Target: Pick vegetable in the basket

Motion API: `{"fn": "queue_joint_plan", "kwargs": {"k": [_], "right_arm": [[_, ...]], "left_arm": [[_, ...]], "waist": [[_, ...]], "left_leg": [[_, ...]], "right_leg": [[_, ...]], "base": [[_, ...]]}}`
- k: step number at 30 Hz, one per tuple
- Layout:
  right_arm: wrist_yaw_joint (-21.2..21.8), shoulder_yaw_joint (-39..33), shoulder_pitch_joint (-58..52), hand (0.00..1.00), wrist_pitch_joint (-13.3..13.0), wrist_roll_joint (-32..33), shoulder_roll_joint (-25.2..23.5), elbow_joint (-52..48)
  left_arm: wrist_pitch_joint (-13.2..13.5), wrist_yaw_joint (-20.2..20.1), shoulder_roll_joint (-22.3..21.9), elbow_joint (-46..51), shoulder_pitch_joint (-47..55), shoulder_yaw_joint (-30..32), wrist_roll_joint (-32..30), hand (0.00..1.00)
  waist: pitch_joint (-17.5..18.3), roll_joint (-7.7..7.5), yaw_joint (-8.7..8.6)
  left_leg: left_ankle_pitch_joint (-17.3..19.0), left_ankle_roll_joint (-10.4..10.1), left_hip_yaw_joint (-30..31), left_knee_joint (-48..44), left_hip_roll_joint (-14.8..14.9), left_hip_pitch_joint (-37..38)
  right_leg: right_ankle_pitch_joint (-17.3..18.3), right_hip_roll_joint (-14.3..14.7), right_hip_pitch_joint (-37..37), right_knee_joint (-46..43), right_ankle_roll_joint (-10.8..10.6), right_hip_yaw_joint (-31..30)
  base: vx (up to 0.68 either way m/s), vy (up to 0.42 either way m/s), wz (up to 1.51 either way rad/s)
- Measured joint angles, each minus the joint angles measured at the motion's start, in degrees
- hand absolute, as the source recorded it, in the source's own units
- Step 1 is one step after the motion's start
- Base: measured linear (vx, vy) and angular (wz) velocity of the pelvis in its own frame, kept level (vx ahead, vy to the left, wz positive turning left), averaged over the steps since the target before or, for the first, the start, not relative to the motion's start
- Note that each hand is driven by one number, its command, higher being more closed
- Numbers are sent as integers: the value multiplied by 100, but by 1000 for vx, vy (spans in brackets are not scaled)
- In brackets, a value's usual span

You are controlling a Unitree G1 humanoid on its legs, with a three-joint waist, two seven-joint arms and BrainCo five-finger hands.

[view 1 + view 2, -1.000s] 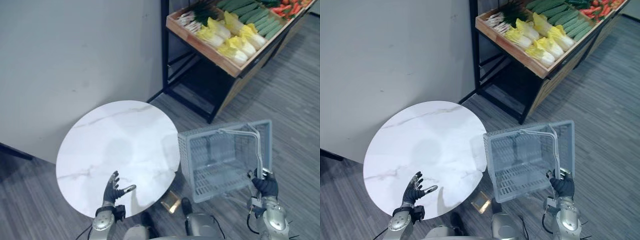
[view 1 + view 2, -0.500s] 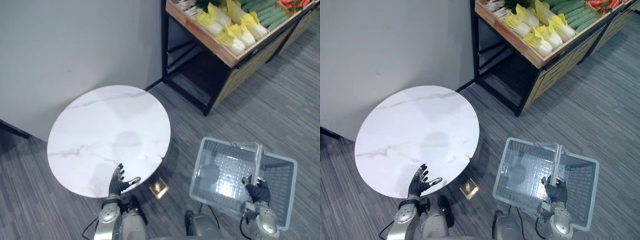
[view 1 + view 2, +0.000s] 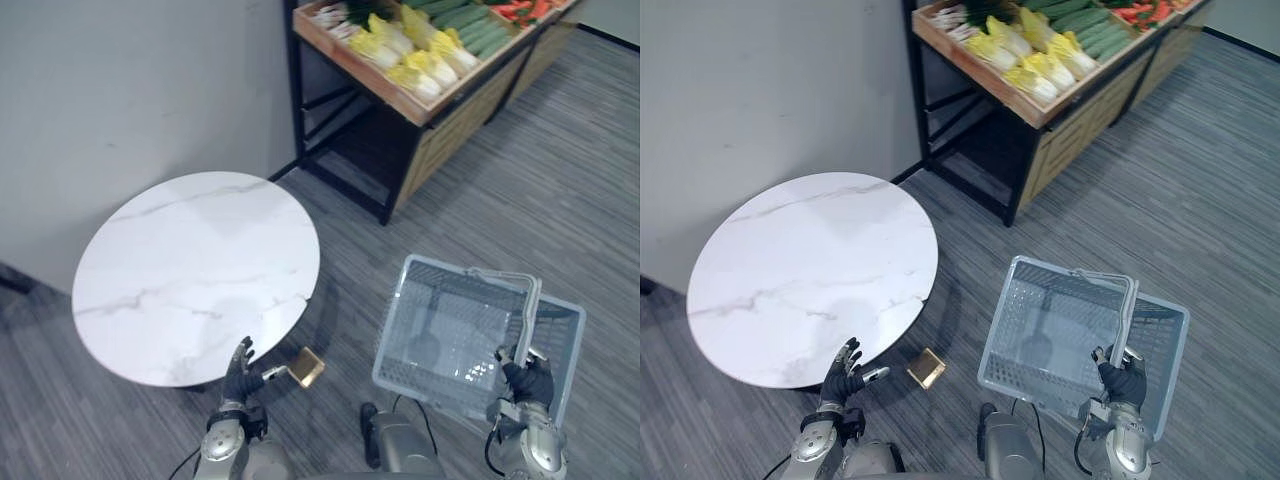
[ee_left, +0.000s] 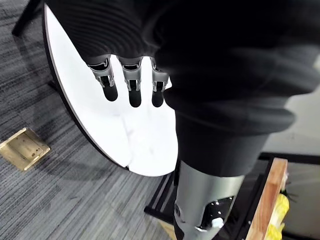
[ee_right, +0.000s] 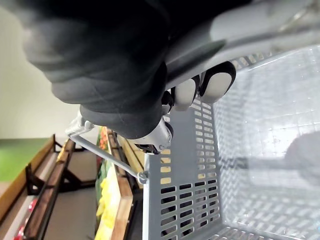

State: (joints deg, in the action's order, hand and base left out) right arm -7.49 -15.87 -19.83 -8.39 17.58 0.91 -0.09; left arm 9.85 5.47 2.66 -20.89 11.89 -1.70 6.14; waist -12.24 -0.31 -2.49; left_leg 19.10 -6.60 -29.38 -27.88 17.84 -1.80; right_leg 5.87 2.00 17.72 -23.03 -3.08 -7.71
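Observation:
A grey plastic basket (image 3: 440,340) hangs over the floor at the lower right, with nothing in it. My right hand (image 3: 527,380) is shut on its metal handle (image 3: 524,318); its fingers (image 5: 200,85) curl round the bar. Yellow-leaved cabbages (image 3: 415,68), green cucumbers (image 3: 465,20) and red vegetables (image 3: 515,10) lie on a wooden display stand (image 3: 420,105) at the far upper right. My left hand (image 3: 241,372) is open at the near edge of the round table, fingers (image 4: 131,90) straight, holding nothing.
A round white marble table (image 3: 195,275) stands on the left before a pale wall. A small brass floor box (image 3: 308,366) sits in the grey carpet between table and basket. The stand's black metal frame (image 3: 330,160) reaches down to the floor.
The camera has shifted, so the stand and table sit further left in view. The basket stays hanging from my right hand, a little tilted. My left hand has stayed about where it was in view.

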Motion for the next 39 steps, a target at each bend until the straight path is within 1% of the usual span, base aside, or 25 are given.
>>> {"fn": "queue_joint_plan", "kwargs": {"k": [2, 4, 6, 7, 11, 12, 14, 15, 16, 18, 20, 22, 23, 24, 25, 27, 28, 29, 30, 31, 33, 34, 36, 37, 39], "right_arm": [[1, 3, 66, 100, 0, -1, -10, 0], [5, 51, 252, 100, -6, -10, 14, 154], [11, 157, 610, 100, -24, -22, 157, 469], [14, 200, 713, 100, -25, -24, 201, 559], [156, 425, 1089, 100, -16, -138, 436, 910], [169, 441, 1056, 100, -14, -144, 450, 969], [157, 451, 1004, 100, 21, -146, 464, 1034], [139, 506, 942, 100, 18, -146, 510, 1033], [116, 491, 902, 100, 16, -145, 550, 1035], [117, 509, 939, 100, 11, -143, 635, 1034], [116, 521, 987, 100, 9, -146, 685, 1050], [107, 539, 1046, 100, 8, -150, 801, 1076], [94, 583, 1068, 100, 5, -181, 902, 1122], [79, 659, 1161, 100, 6, -257, 1014, 1297], [49, 719, 1179, 100, 6, -273, 1001, 1349], [24, 786, 1130, 100, -2, -378, 969, 1402], [24, 781, 1139, 100, 3, -398, 941, 1469], [22, 730, 1099, 100, 23, -487, 895, 1540], [21, 715, 1045, 100, 52, -536, 872, 1560], [20, 716, 977, 100, 87, -582, 840, 1562], [16, 733, 792, 100, 97, -684, 819, 1563], [22, 738, 795, 100, 95, -718, 820, 1561], [43, 745, 828, 100, 74, -752, 828, 1551], [53, 744, 824, 100, 61, -749, 842, 1549], [60, 739, 838, 100, 6, -733, 853, 1504]], "left_arm": [[0, 3, 25, 2, -77, -11, -2, 0], [3, 6, 117, -26, -141, -48, -5, 0], [4, 12, 207, -214, -211, -49, -4, 0], [2, 18, 224, -279, -235, -39, -3, 0], [-11, 57, 221, -863, -436, -45, -2, 0], [-11, 48, 214, -934, -484, -71, -3, 0], [-7, 30, 216, -1051, -506, -125, -3, 0], [2, 6, 207, -1125, -501, -150, 5, 0], [44, 2, 210, -1118, -493, -161, 31, 0], [69, 36, 215, -1098, -397, -153, 138, 0], [69, 107, 209, -982, -258, -126, 221, 0], [68, 125, 199, -841, -79, -108, 221, 0], [74, 175, 193, -745, -10, -103, 221, 0], [77, 293, 165, -658, 79, -20, 222, 0], [77, 349, 162, -653, 75, 15, 221, 0], [97, 466, 136, -376, 31, 203, 218, 0], [121, 478, 91, -334, 25, 261, 217, 0], [139, 513, 16, -317, 30, 300, 212, 0], [138, 566, 6, -316, 59, 300, 191, 0], [134, 643, 37, -312, 69, 292, 142, 0], [137, 841, 131, -297, 60, 235, -41, 0], [159, 926, 149, -291, 45, 235, -96, 0], [184, 1005, 147, -286, -28, 227, -167, 0], [186, 1023, 147, -299, -88, 215, -181, 0], [192, 1100, 164, -454, -324, 185, -231, 0]], "waist": [[-14, 0, -3], [-7, -39, -86], [-6, -46, -168], [0, -55, -161], [-34, 58, -340], [-34, 67, -395], [-71, 122, -436], [-92, 139, -429], [-99, 124, -397], [-133, 67, -238], [-137, 72, -101], [-141, 92, -45], [-129, 158, 28], [-75, 280, 95], [-35, 244, 108], [39, -30, 80], [39, -78, 83], [35, -104, 78], [35, -115, 54], [32, -122, -13], [26, -103, -27], [43, -28, -34], [27, 162, -54], [33, 275, -90], [7, 316, -177]], "left_leg": [[42, 20, -327, 4, 67, 175], [49, 29, -738, 146, 37, 531], [49, 29, -1072, 328, 17, 812], [49, 27, -1178, 366, 10, 885], [-92, -138, -1309, 77, 94, 1276], [-329, -39, -1153, -566, 304, 1237], [-1450, 555, -679, -1886, 761, 951], [-1466, 374, -149, -2648, 770, 604], [-995, 128, 280, -3107, 556, 51], [-528, 203, 530, -3004, 173, -611], [-353, 284, 574, -2206, -163, -1152], [-470, 170, 682, -879, -571, -1464], [-681, -6, 808, 29, -766, -1506], [-1318, 352, 959, 550, -850, -1499], [-1267, 486, 946, 471, -955, -1483], [-635, 917, 919, -72, -1321, -1688], [-500, 1045, 908, -160, -1406, -1668], [-258, 1107, 919, -239, -1559, -1505], [-116, 1171, 963, -202, -1719, -1266], [-12, 1235, 1069, -129, -1862, -962], [105, 1281, 1288, 303, -2076, -140], [103, 1282, 1451, 609, -2091, 236], [100, 1276, 1773, 1065, -1950, 731], [92, 1259, 1897, 1170, -1820, 863], [110, 876, 2109, 1161, -1633, 1125]], "right_leg": [[-20, -195, 57, 70, 183, 545], [-39, -874, 49, -18, 402, 2070], [2, -1331, 98, -318, 544, 3223], [-2, -1327, 157, -408, 520, 3328], [401, -837, 451, -917, 622, 2736], [549, -722, 359, -1015, 646, 2567], [592, -446, -145, -702, 682, 2269], [593, -366, -536, -369, 682, 2080], [594, -372, -830, -138, 683, 1899], [612, -409, -1186, 204, 706, 1561], [684, -530, -1522, 473, 588, 1314], [814, -717, -1758, 614, 363, 1149], [900, -769, -1855, 642, 221, 1047], [1042, -743, -2008, 692, 37, 891], [1080, -856, -2094, 784, -18, 870], [1261, -1284, -2238, 741, -349, 922], [1296, -1384, -2150, 438, -489, 913], [1273, -1555, -1824, -610, -707, 861], [1006, -1678, -1462, -1695, -1152, 740], [939, -1719, -1189, -2723, -1214, 667], [1168, -1723, -776, -3808, -725, 928], [1353, -1662, -498, -3722, -384, 1306], [1595, -1394, 50, -3138, 58, 1830], [1578, -1219, 305, -2571, 65, 1939], [820, -943, 756, -845, -34, 1675]], "base": [[50, 50, -110], [100, 67, -131], [179, -75, -142], [233, -168, -160], [260, -143, -142], [365, -147, -115], [310, -94, -97], [256, 5, -82], [246, 45, -79], [294, 130, -81], [328, 205, -69], [335, 279, -44], [403, 311, -61], [456, 331, -57], [516, 344, -29], [550, 336, 22], [559, 295, 29], [571, 282, 26], [579, 266, 41], [620, 190, 54], [707, 87, 56], [621, 32, 33], [595, -33, 45], [716, -95, 88], [614, -145, 100]]}}
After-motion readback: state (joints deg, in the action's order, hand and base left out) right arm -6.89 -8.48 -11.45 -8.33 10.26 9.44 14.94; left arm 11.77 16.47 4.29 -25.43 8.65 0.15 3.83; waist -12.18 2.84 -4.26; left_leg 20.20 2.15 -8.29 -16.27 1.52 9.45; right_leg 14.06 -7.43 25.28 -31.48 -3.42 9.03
